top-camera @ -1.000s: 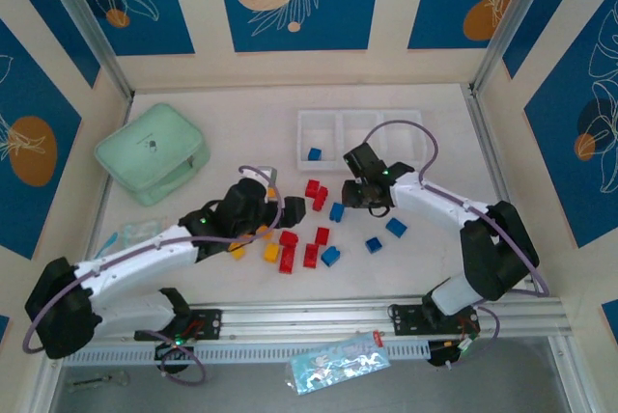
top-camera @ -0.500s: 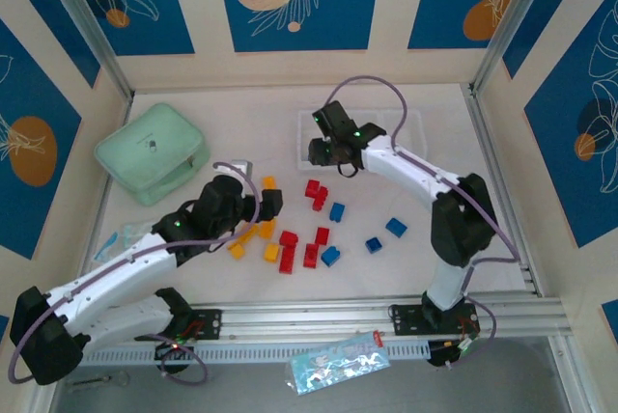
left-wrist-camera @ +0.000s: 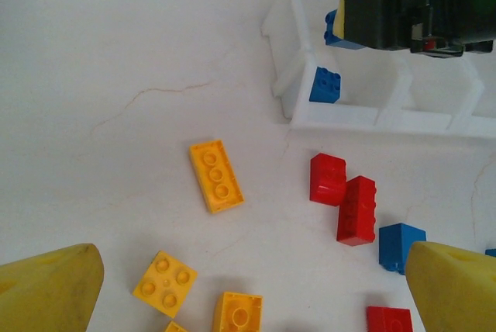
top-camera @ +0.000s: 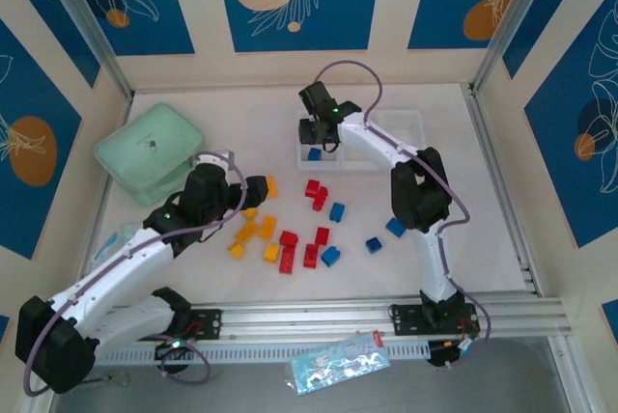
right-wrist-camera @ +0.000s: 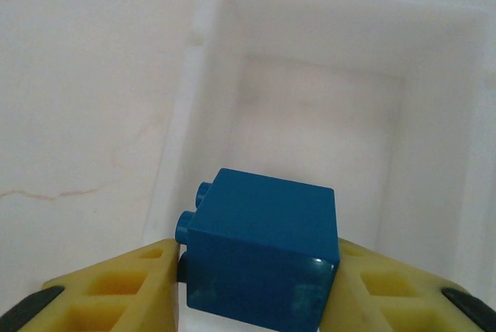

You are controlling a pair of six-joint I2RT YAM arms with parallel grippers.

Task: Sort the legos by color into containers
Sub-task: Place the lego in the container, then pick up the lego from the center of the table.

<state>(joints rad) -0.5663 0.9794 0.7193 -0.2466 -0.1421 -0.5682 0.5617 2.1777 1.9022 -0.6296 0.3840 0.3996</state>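
- My right gripper (right-wrist-camera: 256, 289): the yellow fingers (right-wrist-camera: 116, 289) are closed partway onto the two sides of a blue lego brick (right-wrist-camera: 263, 216), which I hold firmly with its studs facing left in the wrist view.
- Position of that held brick: lifted above the left-end compartment of the white tray (right-wrist-camera: 186, 115), clear of the compartment floor.
- Left-end compartment, contents: one blue brick (left-wrist-camera: 325, 85), lying in the corner by the near wall.
- The other two compartments (top-camera: 386, 128): I cannot make out their contents from above.
- My left gripper (left-wrist-camera: 252, 270): its jaws are spread wide and hold nothing. It hangs over the loose bricks on the table (top-camera: 241, 114), well apart from the tray.
- Below the left gripper: a long yellow brick (left-wrist-camera: 216, 176), a square yellow brick (left-wrist-camera: 164, 284) and an orange brick (left-wrist-camera: 236, 316).
- Just right of those: two red bricks (left-wrist-camera: 328, 179) (left-wrist-camera: 356, 209) touching each other, with a blue brick (left-wrist-camera: 401, 245) beside them.
- Further loose bricks, top view: red ones (top-camera: 311, 256) and blue ones (top-camera: 373, 245) scattered between the arms.
- Table, far left: a mint green zip case (top-camera: 153, 152).
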